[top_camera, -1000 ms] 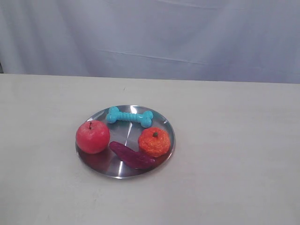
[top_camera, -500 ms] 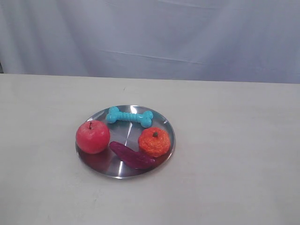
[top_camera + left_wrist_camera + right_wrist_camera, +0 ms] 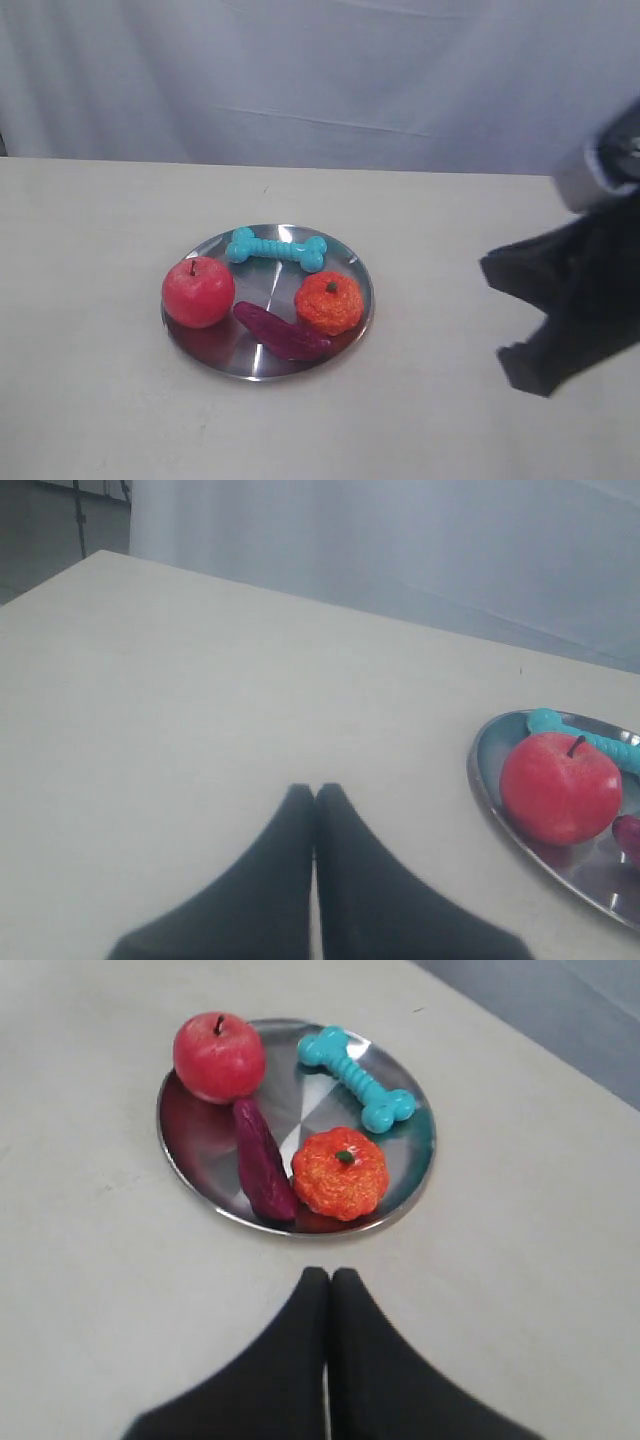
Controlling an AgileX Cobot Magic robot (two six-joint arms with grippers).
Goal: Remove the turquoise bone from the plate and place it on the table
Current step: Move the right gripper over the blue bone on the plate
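Plate (image 3: pixel 356 268) shiny metal; table (image 3: pixel 100 400) matte; bone (image 3: pixel 276 248) ribbed.

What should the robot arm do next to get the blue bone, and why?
I'd guess the right gripper should open and reach toward the bone. Its fingers are pressed shut, it sits short of the plate, and the bone lies uncovered there, apart from the apple.

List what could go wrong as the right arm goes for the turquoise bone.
1. The orange fruit sits between the right gripper and the turquoise bone; a low approach may knock it.
2. That gripper's jaws are shut; unless opened, they would push the bone rather than grasp it.
3. The bone lies near the plate rim, so fingers may catch the rim and shift the plate, rolling the apple.
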